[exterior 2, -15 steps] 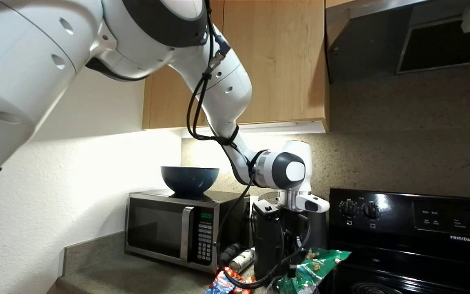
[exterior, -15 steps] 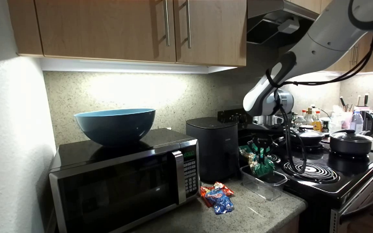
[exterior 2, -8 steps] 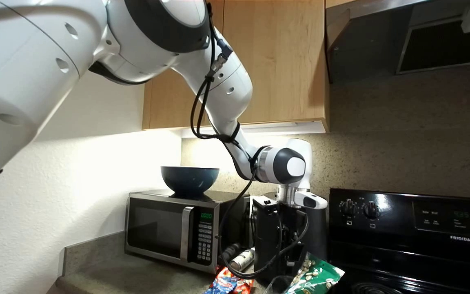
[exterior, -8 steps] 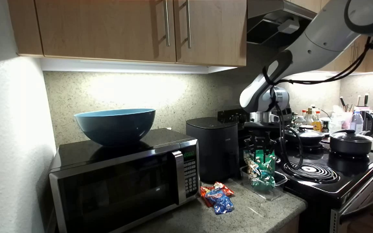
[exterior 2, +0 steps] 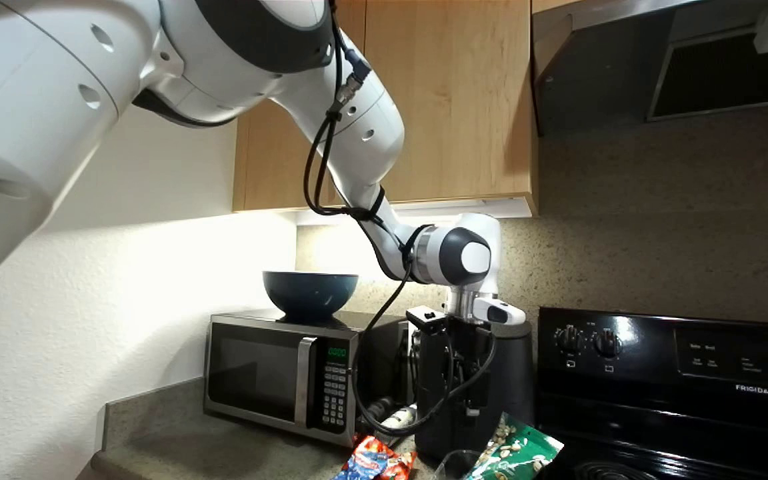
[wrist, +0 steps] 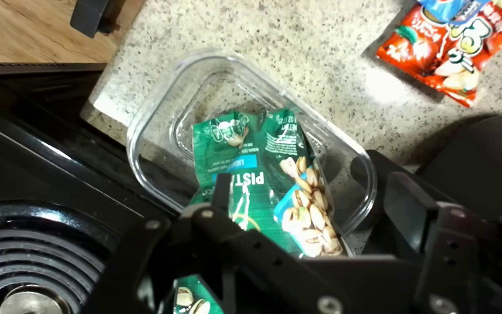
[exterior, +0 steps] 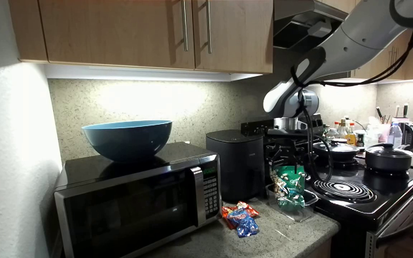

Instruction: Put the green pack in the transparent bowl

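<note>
In an exterior view the green pack (exterior: 289, 184) is seen at 6 o'clock from the gripper (exterior: 284, 168), whose jaws are spread with nothing clamped; contact cannot be told. In the wrist view the pack is propped partly inside the transparent bowl (wrist: 225, 93), its long axis laid from 12 toward 7 o'clock, the latter end carried past the rim. An upward retreat toward 12 o'clock in the exterior view seems called for.

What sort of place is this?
Looks like a kitchen, probably a home one: a coil-burner stove with a lidded pot on it, and a microwave on the counter.
</note>
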Action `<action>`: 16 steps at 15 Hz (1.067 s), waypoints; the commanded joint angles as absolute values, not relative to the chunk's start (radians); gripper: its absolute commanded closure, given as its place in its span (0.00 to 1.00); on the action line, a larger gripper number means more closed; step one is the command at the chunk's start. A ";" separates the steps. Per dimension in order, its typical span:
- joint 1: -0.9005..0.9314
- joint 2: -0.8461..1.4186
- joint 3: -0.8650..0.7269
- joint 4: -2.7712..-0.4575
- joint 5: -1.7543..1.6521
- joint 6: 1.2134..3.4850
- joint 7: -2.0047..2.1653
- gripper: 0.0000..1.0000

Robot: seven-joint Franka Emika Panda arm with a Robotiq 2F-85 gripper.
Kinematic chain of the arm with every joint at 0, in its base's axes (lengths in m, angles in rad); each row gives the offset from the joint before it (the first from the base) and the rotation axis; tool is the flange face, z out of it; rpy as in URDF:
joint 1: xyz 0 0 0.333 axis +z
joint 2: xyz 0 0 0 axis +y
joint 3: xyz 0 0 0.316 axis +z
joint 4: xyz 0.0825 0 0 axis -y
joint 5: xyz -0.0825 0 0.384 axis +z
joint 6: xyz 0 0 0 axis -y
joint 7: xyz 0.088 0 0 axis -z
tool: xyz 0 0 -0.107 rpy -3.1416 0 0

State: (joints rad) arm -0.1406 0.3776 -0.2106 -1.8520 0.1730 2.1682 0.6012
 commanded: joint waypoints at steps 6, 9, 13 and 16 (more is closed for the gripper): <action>-0.081 0.076 -0.179 -2.094 0.150 2.113 0.637 0.00; -0.092 0.108 -0.168 -2.056 0.161 2.110 0.615 0.00; -0.091 0.067 -0.164 -2.096 0.160 2.110 0.615 0.00; -0.091 0.067 -0.164 -2.098 0.160 2.111 0.615 0.00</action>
State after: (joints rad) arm -0.0752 0.0665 -0.1794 -2.0995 0.1615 2.1122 0.6143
